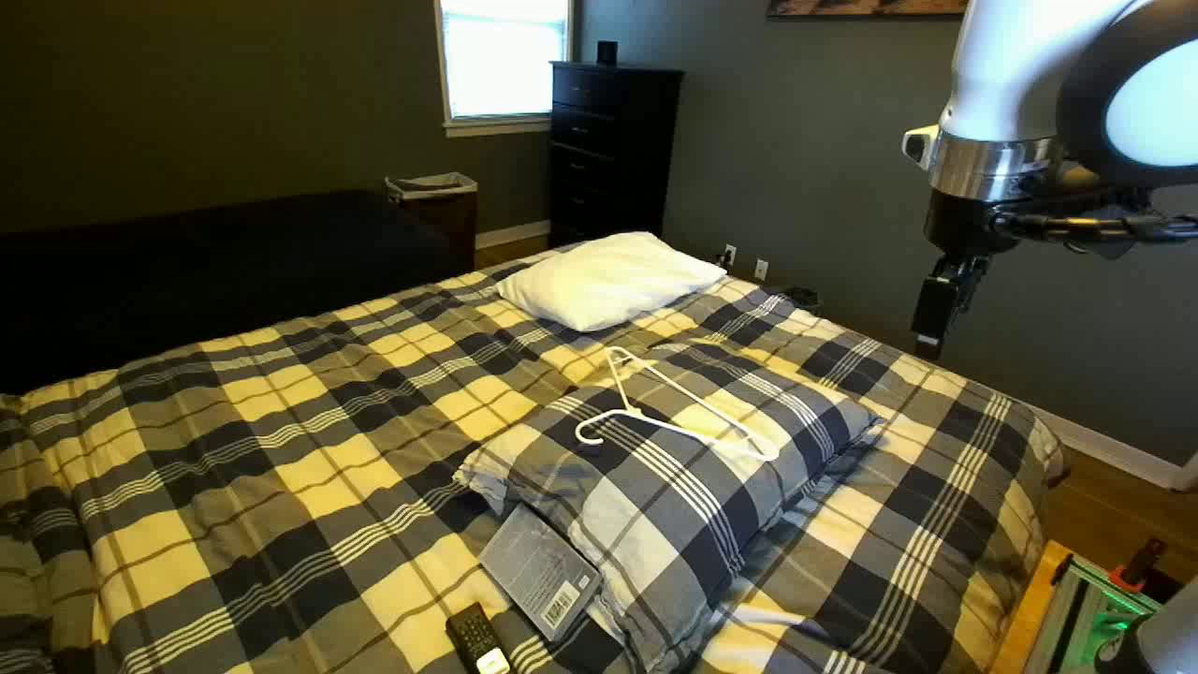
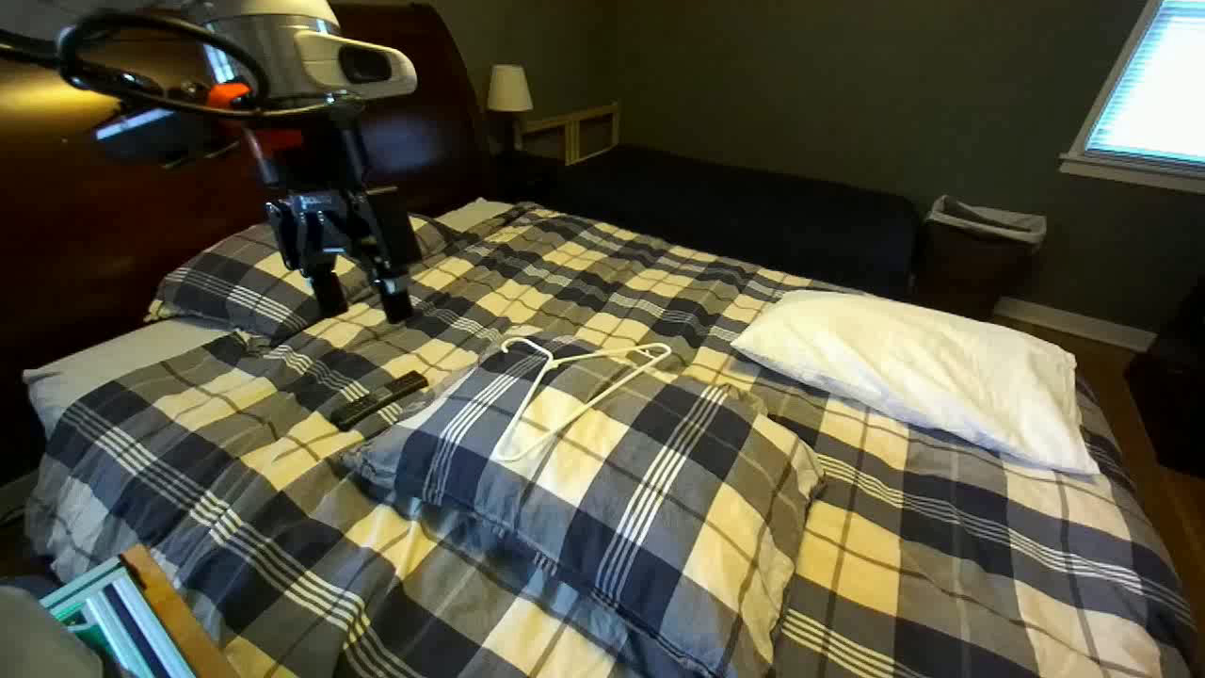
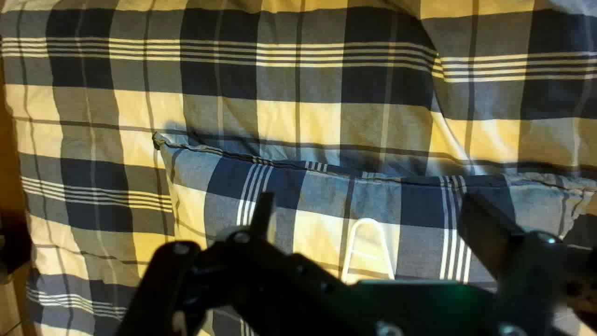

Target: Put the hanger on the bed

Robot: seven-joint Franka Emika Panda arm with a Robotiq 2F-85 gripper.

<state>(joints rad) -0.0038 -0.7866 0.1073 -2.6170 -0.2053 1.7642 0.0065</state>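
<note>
Evidently the claw (image 2: 362, 309) is hanging toward the left in an exterior view, its fingers standing apart, holding nothing. Rightward, the hanger (image 2: 591, 408) is lying on a plaid pillow (image 2: 621, 513) on the bed (image 2: 923, 527) serving as table, well in from the table's far edge. It is looking light, stiff and slick, likely skidding if nudged; the middle of its straight bar is probably offering the surest hold.

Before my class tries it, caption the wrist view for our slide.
Open gripper frames one corner of the white hanger lying on a plaid pillow.
</note>
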